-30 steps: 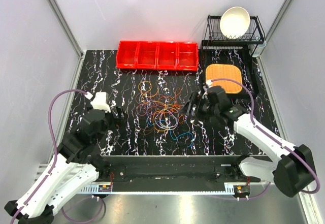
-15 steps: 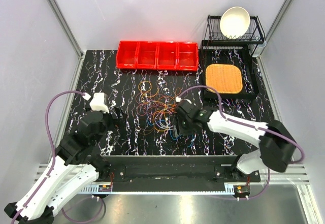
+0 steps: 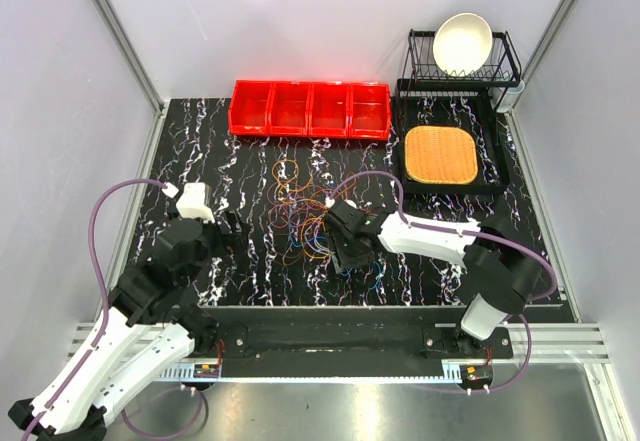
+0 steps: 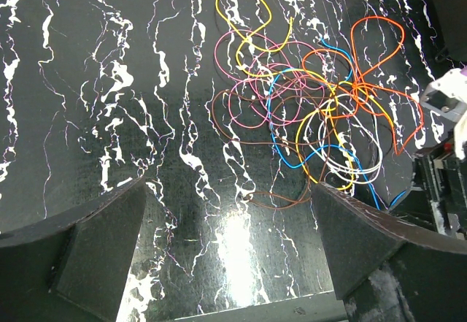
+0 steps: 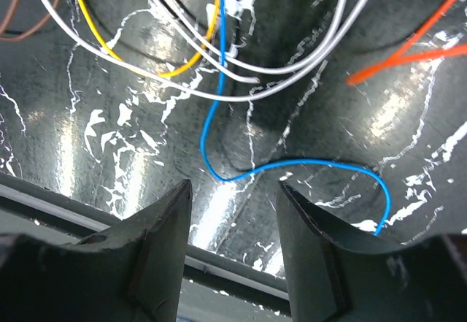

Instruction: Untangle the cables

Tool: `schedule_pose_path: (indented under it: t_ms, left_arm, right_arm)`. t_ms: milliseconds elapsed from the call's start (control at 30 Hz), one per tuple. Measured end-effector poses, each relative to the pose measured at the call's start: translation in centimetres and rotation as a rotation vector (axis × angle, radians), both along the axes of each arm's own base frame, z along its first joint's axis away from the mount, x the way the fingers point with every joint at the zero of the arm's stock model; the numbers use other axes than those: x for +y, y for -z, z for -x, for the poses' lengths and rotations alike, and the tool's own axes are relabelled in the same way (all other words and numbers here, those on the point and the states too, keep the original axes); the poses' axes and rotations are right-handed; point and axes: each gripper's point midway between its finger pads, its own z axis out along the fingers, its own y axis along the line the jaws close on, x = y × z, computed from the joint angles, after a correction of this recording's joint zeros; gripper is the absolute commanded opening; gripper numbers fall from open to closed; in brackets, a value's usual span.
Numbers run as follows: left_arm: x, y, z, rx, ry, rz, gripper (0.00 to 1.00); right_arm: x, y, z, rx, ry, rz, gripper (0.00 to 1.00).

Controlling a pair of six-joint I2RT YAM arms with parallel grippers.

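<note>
Multicoloured cables (image 3: 312,217); black, white-veined table (image 3: 190,156)

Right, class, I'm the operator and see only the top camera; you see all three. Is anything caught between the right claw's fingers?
Observer: No. In the right wrist view the right claw is open. A blue cable lies on the table right at the gap between its fingertips, not pinched.
Operator: What lies past that blue one?
Observer: Several white cables running side by side, with a yellow cable crossing them.
Operator: And the left claw?
Observer: The left wrist view shows the left claw wide open over bare table. A brown cable is the strand nearest to it.
</note>
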Motion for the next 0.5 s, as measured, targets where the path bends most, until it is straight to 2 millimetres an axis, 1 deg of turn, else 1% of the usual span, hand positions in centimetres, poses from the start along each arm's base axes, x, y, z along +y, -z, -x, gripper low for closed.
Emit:
schedule_pose_path:
  t_ms: [167,367,400,467,500]
  left_arm:
    - [0.0,0.0,0.0,0.000,0.000,0.000,0.99]
    - [0.0,0.0,0.0,-0.001,0.000,0.001,0.99]
    - [0.0,0.0,0.0,-0.002,0.000,0.001,0.99]
    - [0.0,-0.1,0.0,-0.004,0.000,0.003,0.99]
    - [0.0,-0.1,0.1,-0.005,0.000,0.004,0.99]
  right_arm:
    - [0.6,0.4,0.1,0.000,-0.025,0.008,0.54]
    - [1.3,1.2,-0.2,0.002,-0.045,0.021,0.48]
    - [1.4,1.3,-0.2,0.003,-0.047,0.022,0.43]
    - [1.6,1.5,-0.4,0.004,-0.053,0.027,0.40]
    - [1.6,1.7,-0.4,0.006,-0.054,0.030,0.31]
